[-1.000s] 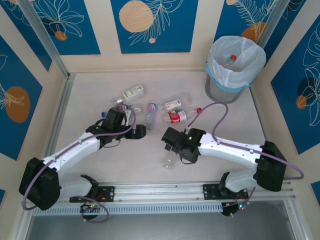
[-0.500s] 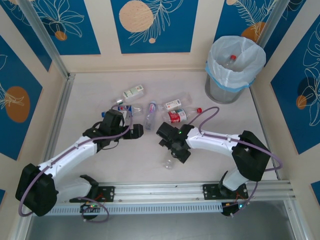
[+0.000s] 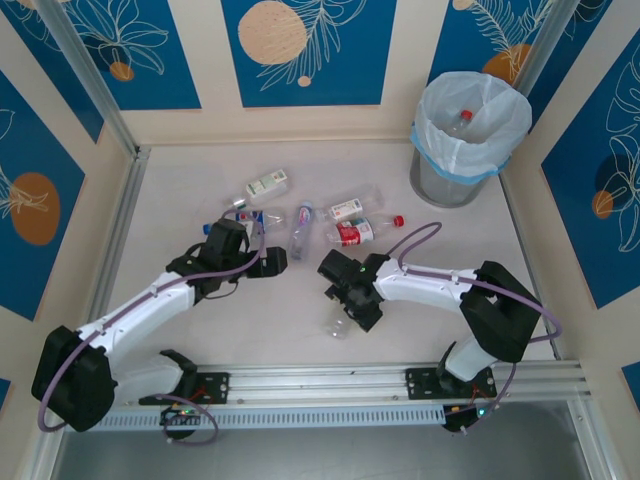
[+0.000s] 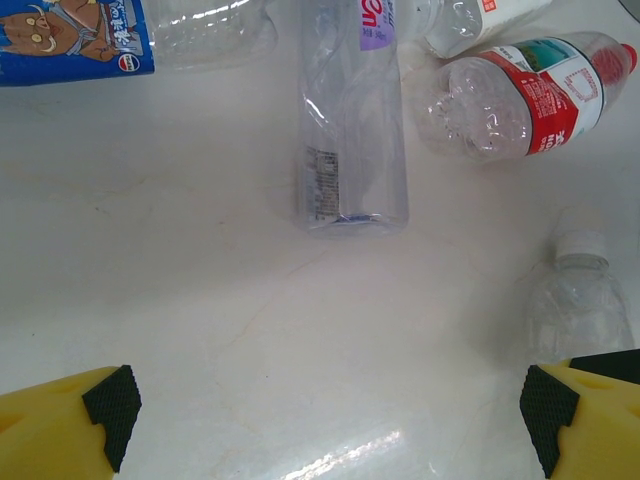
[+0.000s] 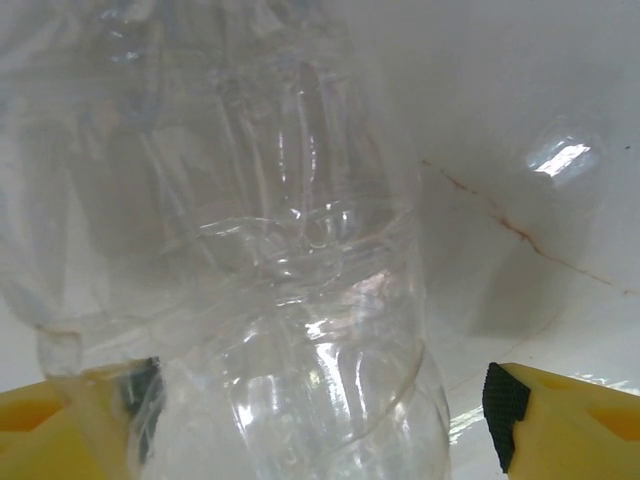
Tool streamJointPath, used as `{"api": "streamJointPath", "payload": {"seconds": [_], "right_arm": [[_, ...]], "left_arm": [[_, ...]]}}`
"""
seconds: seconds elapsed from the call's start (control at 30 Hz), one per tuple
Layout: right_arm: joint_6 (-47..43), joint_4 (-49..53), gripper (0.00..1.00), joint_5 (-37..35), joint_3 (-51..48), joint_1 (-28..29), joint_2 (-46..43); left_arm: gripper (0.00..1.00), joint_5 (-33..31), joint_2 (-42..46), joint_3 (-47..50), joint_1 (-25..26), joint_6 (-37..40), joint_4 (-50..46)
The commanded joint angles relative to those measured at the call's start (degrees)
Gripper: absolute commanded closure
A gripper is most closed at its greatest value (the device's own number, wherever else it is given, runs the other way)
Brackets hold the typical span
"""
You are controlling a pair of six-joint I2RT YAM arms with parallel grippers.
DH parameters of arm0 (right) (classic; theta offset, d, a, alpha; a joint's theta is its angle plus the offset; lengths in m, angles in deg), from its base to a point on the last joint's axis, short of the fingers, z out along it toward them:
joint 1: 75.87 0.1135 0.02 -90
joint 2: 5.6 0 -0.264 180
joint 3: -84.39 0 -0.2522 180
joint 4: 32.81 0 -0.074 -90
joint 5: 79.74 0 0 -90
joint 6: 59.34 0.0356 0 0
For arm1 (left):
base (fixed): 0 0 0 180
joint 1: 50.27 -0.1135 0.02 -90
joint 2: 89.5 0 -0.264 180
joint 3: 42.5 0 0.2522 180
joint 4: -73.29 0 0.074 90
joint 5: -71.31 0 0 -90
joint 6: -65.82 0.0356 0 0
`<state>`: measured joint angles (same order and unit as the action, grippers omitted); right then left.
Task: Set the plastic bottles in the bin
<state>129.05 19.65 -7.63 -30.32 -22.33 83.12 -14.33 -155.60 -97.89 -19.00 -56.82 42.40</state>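
1. Nearest, a crushed clear bottle [image 5: 270, 250] lies on the table [image 3: 200, 180]. The right gripper [image 5: 320, 420] has its fingers spread wide, one on each side of the bottle's body.
2. To its left, the left gripper [image 4: 328, 415] is spread wide over bare table, pinching nothing.
3. Beyond the grippers, loose bottles lie on their sides at mid-table: a purple-label bottle [image 4: 352, 120], a red-label bottle [image 4: 530, 95], a blue-label bottle [image 4: 75, 35], and farther back a green-white bottle [image 3: 268, 185].
4. Farthest, at the back right, stands the bin [image 3: 445, 185] with its bag liner. Inside lies one red-capped bottle [image 3: 462, 122].
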Motion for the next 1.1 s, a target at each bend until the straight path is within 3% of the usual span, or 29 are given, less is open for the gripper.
{"api": "streamJointPath", "payload": {"seconds": [0.0, 0.5, 0.6, 0.77, 1.07], "right_arm": [[1.0, 0.4, 0.14, 0.4, -1.0, -0.2, -0.5], [1.2, 0.9, 0.30, 0.2, -0.6, -0.3, -0.3], [0.7, 0.7, 0.40, -0.7, -0.3, 0.0, -0.5], [-0.1, 0.5, 0.47, -1.8, 0.0, 0.5, -0.9], [-0.3, 1.9, 0.49, -4.6, 0.7, 1.2, -2.0]], "left_arm": [[0.01, -0.6, -0.4, -1.3, 0.5, -0.7, 0.4], [0.01, -2.7, -0.2, -1.6, 0.5, -0.2, -1.0], [0.01, -2.8, -0.1, -1.5, 0.5, -0.3, -0.9], [0.01, -3.0, -0.2, -1.4, 0.5, -0.7, -0.7], [0.01, -2.6, -0.6, -1.4, 0.5, -1.3, -0.4]]}}
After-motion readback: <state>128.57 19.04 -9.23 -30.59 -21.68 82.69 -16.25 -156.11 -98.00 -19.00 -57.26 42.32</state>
